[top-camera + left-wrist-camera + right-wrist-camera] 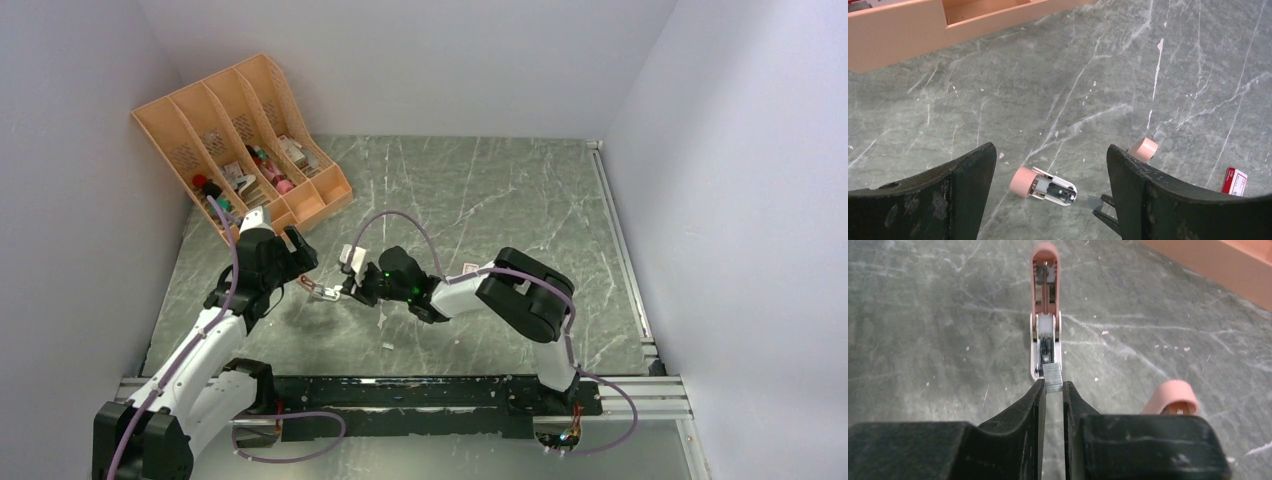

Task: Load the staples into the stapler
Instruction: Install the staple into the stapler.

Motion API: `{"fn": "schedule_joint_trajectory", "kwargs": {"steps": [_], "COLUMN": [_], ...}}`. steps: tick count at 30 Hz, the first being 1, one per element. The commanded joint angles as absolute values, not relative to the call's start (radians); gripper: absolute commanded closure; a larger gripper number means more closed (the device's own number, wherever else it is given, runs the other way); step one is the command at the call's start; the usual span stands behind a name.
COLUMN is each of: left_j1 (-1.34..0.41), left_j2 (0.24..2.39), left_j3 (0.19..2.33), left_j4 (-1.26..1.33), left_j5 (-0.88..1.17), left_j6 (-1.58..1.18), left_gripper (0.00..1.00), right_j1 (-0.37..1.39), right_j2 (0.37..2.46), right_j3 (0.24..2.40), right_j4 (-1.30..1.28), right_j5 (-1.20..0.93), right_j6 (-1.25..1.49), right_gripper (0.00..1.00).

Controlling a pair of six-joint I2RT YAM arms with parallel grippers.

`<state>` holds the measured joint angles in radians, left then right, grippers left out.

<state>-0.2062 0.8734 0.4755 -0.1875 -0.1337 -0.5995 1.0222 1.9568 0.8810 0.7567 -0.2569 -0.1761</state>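
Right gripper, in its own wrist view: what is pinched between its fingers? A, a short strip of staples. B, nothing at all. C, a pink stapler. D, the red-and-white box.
A: the right gripper is shut on a short silvery strip of staples, held at the near end of the opened pink stapler.

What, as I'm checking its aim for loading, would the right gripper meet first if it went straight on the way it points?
The open stapler: its metal channel lies right ahead of the staple strip pinched in the right gripper. Whether the strip touches it, I cannot tell.
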Motion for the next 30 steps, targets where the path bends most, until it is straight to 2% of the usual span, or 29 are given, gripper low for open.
{"fn": "schedule_joint_trajectory", "kwargs": {"steps": [1, 14, 30], "left_j1": [-0.195, -0.195, -0.195], "left_j2": [0.862, 0.871, 0.868], "left_j3": [0.463, 0.454, 0.452], "left_j4": [-0.184, -0.162, -0.157], "left_j5": [-0.118, -0.106, -0.098], "left_j6": [-0.598, -0.595, -0.589], "left_gripper": [0.15, 0.16, 0.17], "right_j1": [1.032, 1.053, 1.062], "right_j2": [1.995, 2.067, 2.079], "right_j3": [0.961, 1.091, 1.100], "right_j4": [0.719, 0.591, 0.578], "right_j5": [-0.270, -0.270, -0.222], "right_j6": [-0.148, -0.145, -0.145], "right_gripper": [0.83, 0.83, 0.83]}}
